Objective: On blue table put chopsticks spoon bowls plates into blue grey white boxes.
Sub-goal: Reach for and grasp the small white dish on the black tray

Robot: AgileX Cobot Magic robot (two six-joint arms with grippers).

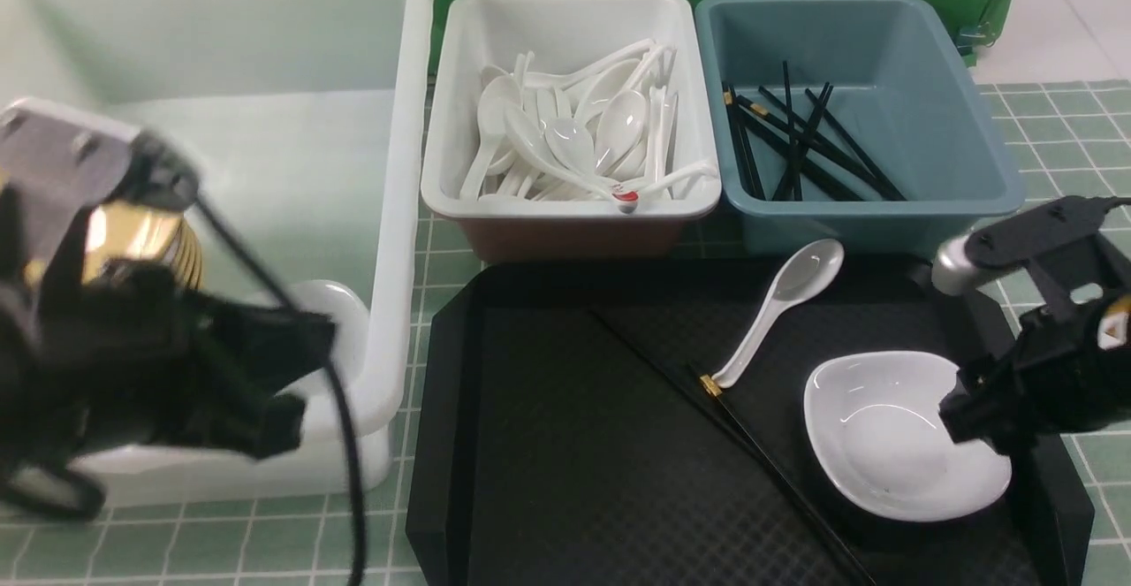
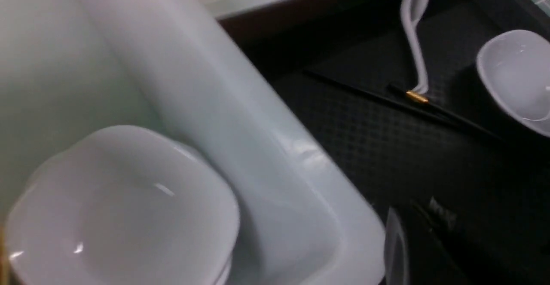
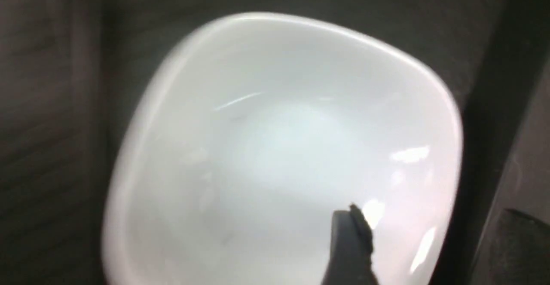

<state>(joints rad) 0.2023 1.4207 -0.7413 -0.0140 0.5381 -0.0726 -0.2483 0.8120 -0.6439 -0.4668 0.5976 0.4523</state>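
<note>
A white bowl (image 1: 892, 431) lies on the black tray (image 1: 565, 445) at the right. My right gripper (image 1: 972, 409) is open at its right rim. In the right wrist view one finger (image 3: 348, 242) is inside the bowl (image 3: 275, 147) and the other finger (image 3: 515, 242) is outside it. A white spoon (image 1: 778, 303) and black chopsticks (image 1: 751, 445) also lie on the tray. My left gripper (image 1: 292, 374) is open and empty, blurred, over the front right of the large white box (image 1: 389, 215). A white bowl (image 2: 120, 207) sits inside that box.
The smaller white box (image 1: 442, 171) behind the tray holds several white spoons. The blue box (image 1: 981, 126) beside it holds several black chopsticks. Green-tiled tabletop (image 1: 1060, 126) shows around the boxes.
</note>
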